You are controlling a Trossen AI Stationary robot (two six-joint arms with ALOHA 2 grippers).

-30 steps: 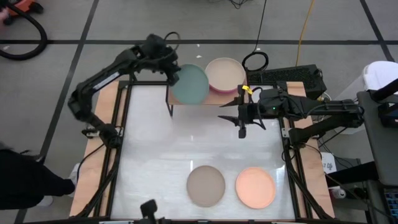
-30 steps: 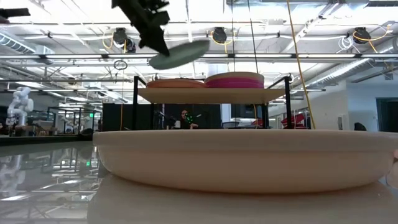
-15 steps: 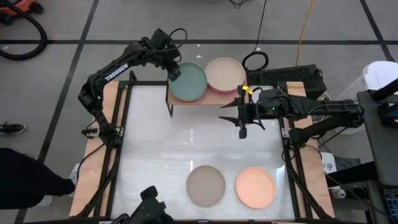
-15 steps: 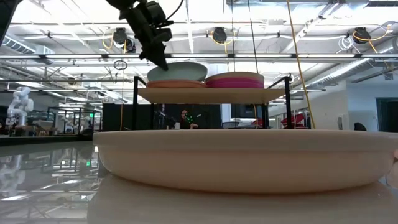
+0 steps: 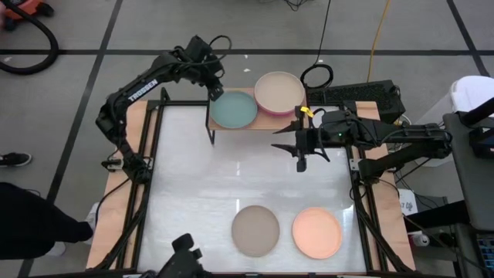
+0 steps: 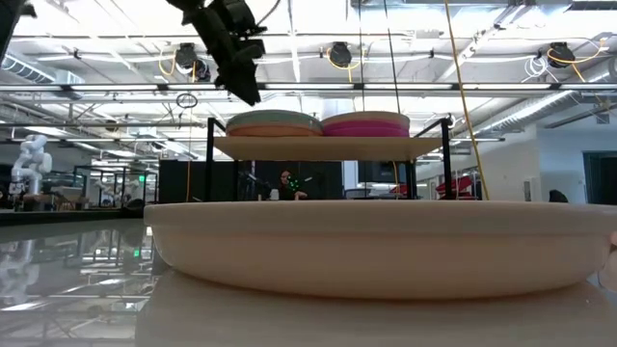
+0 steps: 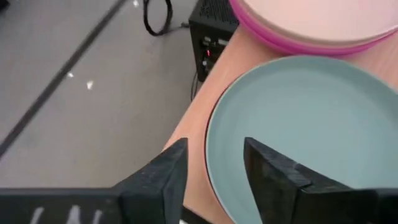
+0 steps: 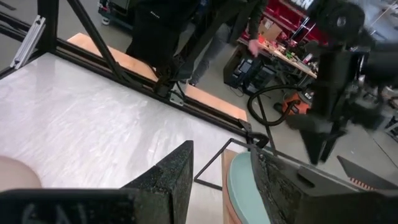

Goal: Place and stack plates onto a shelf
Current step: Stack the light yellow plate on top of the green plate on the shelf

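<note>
The teal plate (image 5: 234, 110) lies level on top of the left stack on the shelf (image 6: 328, 146), over a terracotta plate (image 6: 275, 129). My left gripper (image 7: 214, 163) is open just above that plate's far-left rim (image 7: 210, 140), and in the low view my left gripper (image 6: 246, 85) is clear of the plate. The right stack has a pale plate (image 5: 279, 91) on a magenta one (image 6: 364, 128). My right gripper (image 5: 282, 140) hovers open over the table, near the shelf's right end. A taupe plate (image 5: 255, 229) and a peach plate (image 5: 316, 232) lie flat near the table's front edge.
The shelf stands on thin black legs (image 5: 211, 130) at the table's far edge. A black box (image 5: 355, 96) and cables sit behind its right end. The white tabletop (image 5: 231, 177) lies bare between the shelf and the two near plates. A person's legs show at the left (image 5: 23, 224).
My left gripper has brought the tilted teal plate down onto the left stack and let go of it. The plate now lies level on the terracotta plate, and the gripper is still just above its rim.
</note>
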